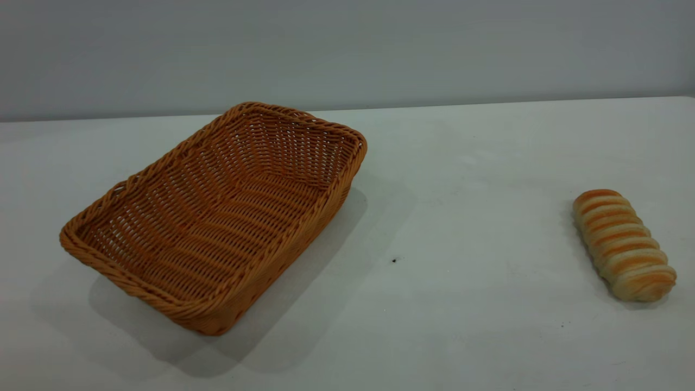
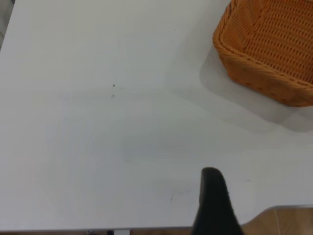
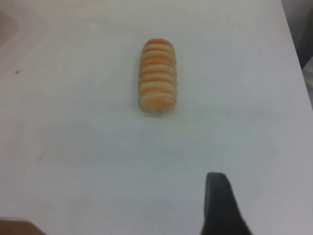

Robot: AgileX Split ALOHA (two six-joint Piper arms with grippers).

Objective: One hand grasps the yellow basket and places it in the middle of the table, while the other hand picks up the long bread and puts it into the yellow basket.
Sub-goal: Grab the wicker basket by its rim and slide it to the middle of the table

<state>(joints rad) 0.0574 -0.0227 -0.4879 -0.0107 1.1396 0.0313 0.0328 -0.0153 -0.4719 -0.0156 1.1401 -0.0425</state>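
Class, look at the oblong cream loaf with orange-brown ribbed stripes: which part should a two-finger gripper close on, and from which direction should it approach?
Probably across the middle of the long bread, coming straight down from above. The oblong cream loaf lies flat on the white table, striped side up, with bare table on all sides. Its narrow width suits two fingers better than its length, and a mid-length grip should keep it balanced.

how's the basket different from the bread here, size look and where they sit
The yellow basket is far bigger than the long bread. The basket is an open, empty woven tray with a braided rim; the bread is a solid ribbed loaf, cream with orange-brown stripes. The basket sits at the exterior view's left, the bread at its far right. Both rest untouched on the table.
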